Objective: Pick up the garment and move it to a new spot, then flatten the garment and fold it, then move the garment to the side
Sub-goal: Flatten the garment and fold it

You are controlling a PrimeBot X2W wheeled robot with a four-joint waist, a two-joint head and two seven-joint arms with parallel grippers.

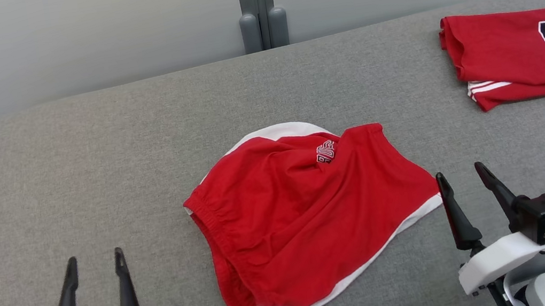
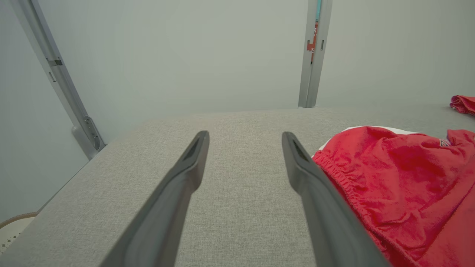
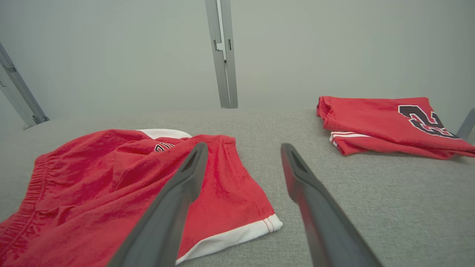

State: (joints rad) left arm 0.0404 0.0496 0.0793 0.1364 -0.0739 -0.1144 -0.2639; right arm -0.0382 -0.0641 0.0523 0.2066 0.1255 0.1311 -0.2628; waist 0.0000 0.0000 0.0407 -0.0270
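A grey fabric-covered surface (image 1: 90, 164) is stretching across the head view, and the garment, a pair of red shorts (image 1: 303, 213), is lying crumpled near its middle, between the two arms. The shorts are showing a gathered elastic waistband on the robot's left, a white band running along the near hem, a curved white panel peeking out at the far edge, and a small printed logo beside a fold near the top. The cloth is wrinkling throughout rather than lying flat. A folded red jersey (image 1: 516, 51) with a dark number is sitting well apart at the far right. The right gripper (image 1: 459, 171) is standing with its fingers spread wide and empty, just beside the hem's white corner. The left gripper (image 1: 94, 255) is likewise gaping wide and holding nothing, near the waistband side.
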